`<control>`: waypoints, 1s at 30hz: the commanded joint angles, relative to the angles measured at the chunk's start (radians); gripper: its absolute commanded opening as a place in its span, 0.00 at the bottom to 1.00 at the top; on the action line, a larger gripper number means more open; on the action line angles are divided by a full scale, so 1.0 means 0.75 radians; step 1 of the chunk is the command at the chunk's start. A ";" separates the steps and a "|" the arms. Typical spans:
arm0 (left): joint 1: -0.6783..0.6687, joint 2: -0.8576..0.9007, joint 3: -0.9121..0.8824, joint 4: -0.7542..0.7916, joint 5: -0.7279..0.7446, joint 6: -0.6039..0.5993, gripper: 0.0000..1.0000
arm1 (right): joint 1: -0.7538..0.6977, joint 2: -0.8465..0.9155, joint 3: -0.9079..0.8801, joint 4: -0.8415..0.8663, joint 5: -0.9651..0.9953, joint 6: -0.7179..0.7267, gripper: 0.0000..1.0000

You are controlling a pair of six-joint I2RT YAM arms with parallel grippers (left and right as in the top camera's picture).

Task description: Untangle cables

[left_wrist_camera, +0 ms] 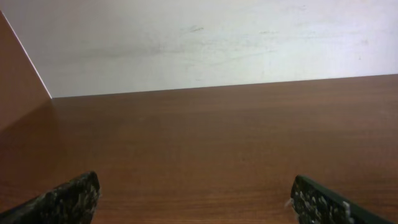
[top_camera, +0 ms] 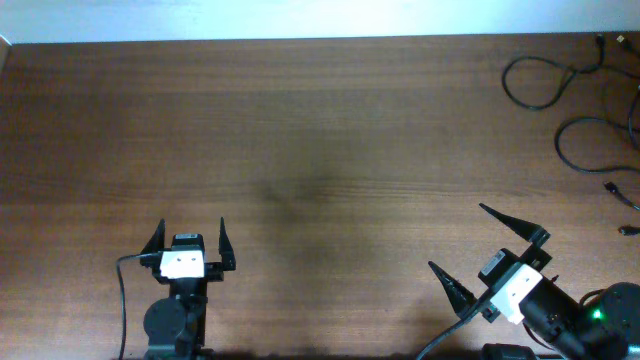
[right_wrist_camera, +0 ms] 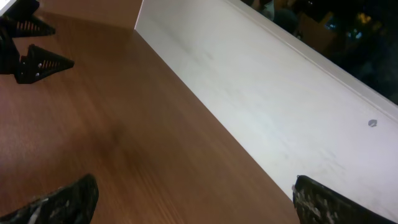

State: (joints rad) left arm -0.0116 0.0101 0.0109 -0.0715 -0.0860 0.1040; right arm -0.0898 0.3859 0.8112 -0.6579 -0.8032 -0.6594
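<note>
Cables [top_camera: 557,140]: loose loops well ahead of right gripper [top_camera: 455,235], far from left gripper [top_camera: 190,222], touching neither.
Left gripper: jaws wide apart, empty.
Right gripper: jaws wide apart, empty.

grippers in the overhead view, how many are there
2. The left gripper is near the bottom edge, left of centre, jaws open. The right gripper is at the bottom right, also open. The cables lie at the far right edge, apart from both. None looks hidden.

Left gripper [top_camera: 191,222] spread wide, empty; right gripper [top_camera: 455,235] spread wide, angled up-left
</note>
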 commanded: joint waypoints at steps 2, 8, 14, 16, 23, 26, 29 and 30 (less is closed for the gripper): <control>-0.001 -0.007 -0.002 -0.011 0.014 0.003 0.99 | 0.006 -0.005 -0.002 -0.059 0.079 0.002 0.99; -0.001 -0.007 -0.002 -0.011 0.014 0.003 0.99 | 0.008 -0.195 -0.392 0.514 0.074 0.002 0.99; -0.001 -0.007 -0.002 -0.011 0.014 0.003 0.99 | 0.100 -0.507 -0.813 1.131 0.266 0.017 0.99; -0.001 -0.007 -0.002 -0.011 0.014 0.003 0.99 | 0.195 -0.508 -0.814 1.131 0.741 0.100 0.99; -0.001 -0.007 -0.002 -0.011 0.014 0.003 0.99 | 0.164 -0.509 -1.074 1.129 0.996 0.198 0.99; -0.001 -0.007 -0.002 -0.011 0.014 0.003 0.99 | 0.068 -0.509 -1.074 1.044 0.977 0.198 0.99; -0.001 -0.007 -0.002 -0.011 0.014 0.003 0.99 | 0.055 -0.509 -1.074 0.829 0.977 0.198 0.98; -0.001 -0.007 -0.002 -0.011 0.014 0.003 0.99 | 0.055 -0.509 -1.074 0.780 0.977 0.198 0.99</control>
State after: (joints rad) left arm -0.0116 0.0109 0.0113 -0.0738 -0.0792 0.1043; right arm -0.0418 0.0105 0.0105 -0.0383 -0.0753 -0.5240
